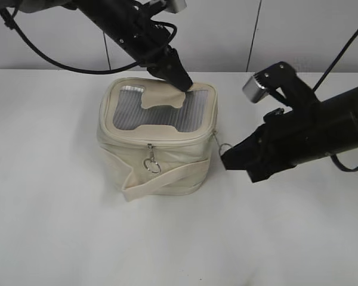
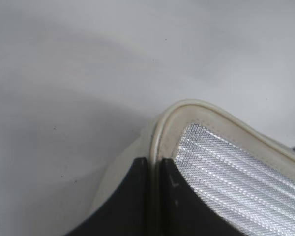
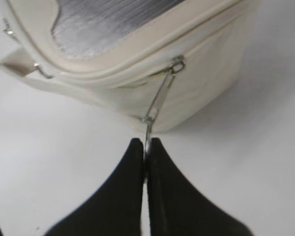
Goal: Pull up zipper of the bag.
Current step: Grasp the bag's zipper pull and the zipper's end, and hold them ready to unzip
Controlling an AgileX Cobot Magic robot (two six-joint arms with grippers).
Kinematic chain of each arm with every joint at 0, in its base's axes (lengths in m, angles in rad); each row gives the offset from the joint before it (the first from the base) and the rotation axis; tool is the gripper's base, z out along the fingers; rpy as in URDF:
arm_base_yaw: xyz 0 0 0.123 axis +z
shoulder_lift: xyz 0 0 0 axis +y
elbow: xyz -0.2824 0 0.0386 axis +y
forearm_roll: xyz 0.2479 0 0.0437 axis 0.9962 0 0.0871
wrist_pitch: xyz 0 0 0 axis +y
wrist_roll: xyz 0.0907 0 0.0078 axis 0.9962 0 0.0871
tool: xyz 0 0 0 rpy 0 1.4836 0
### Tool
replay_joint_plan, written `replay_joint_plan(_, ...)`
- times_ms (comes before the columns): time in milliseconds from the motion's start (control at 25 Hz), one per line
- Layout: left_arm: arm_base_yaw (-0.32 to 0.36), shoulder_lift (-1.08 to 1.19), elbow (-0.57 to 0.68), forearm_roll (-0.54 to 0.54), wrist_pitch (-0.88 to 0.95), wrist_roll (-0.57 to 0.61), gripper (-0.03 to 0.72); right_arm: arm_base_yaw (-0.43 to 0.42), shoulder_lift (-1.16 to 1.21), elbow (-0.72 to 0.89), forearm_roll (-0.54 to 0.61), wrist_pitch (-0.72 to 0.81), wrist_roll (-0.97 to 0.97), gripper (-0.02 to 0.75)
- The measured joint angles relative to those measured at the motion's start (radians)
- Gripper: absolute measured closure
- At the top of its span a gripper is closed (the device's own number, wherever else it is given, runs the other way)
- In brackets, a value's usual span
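The cream bag (image 1: 167,158) stands upright mid-table, its grey mesh window (image 1: 137,113) facing up. The zipper (image 1: 179,140) runs round the lid edge. One silver ring pull (image 1: 152,165) hangs free at the front. My right gripper (image 1: 225,157) is shut on the other ring pull (image 1: 225,148) at the bag's right corner. In the right wrist view the jaws (image 3: 145,145) pinch that pull (image 3: 156,103), stretched taut from its slider (image 3: 177,63). My left gripper (image 1: 180,80) is shut on the lid's far rim; the left wrist view shows its jaws (image 2: 155,163) clamping the rim piping (image 2: 187,104).
The cream strap (image 1: 167,179) wraps the bag's lower front and sticks out at the left. The bag rests on a white table (image 1: 59,226). A white panelled wall (image 1: 227,30) stands behind. Black cables trail from both arms.
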Motion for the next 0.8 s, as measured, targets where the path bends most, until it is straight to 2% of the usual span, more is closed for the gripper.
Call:
replay_joint_plan(120, -0.006, 0.0, 0.0, 0.001, -0.023, -0.09, 0.655, 0.088, -0.014, 0.021, 0.017, -0.004, 0.02, 0.729)
replay_joint_plan(200, -0.012, 0.0, 0.001, 0.005, -0.033, -0.129, 0.655, 0.176, -0.007, 0.021, 0.081, -0.04, 0.021, 0.729)
replay_joint_plan(400, -0.042, 0.0, 0.002, 0.023, -0.043, -0.174, 0.655, 0.412, 0.079, -0.056, 0.197, -0.226, 0.038, 0.729)
replay_joint_plan(520, -0.051, 0.0, 0.002, 0.028, -0.04, -0.184, 0.652, 0.449, 0.12, -0.08, 0.202, -0.276, 0.162, 0.724)
replay_joint_plan(600, -0.051, 0.0, 0.002, 0.025, -0.042, -0.199, 0.6, 0.445, 0.117, -0.08, 0.144, -0.239, 0.255, 0.647)
replay_joint_plan(640, -0.051, 0.0, 0.001, 0.018, -0.053, -0.213, 0.551, 0.438, 0.111, -0.08, 0.096, -0.205, 0.32, 0.585)
replay_joint_plan(720, -0.049, -0.002, 0.001, 0.009, -0.068, -0.258, 0.463, 0.42, 0.087, -0.074, -0.022, -0.105, 0.454, 0.41)
replay_joint_plan(760, -0.048, -0.005, 0.001, 0.008, -0.072, -0.279, 0.44, 0.405, 0.066, -0.073, -0.096, -0.073, 0.541, 0.342)
replay_joint_plan(800, -0.047, -0.011, 0.001, 0.01, -0.075, -0.297, 0.435, 0.386, 0.045, -0.073, -0.163, -0.051, 0.637, 0.305)
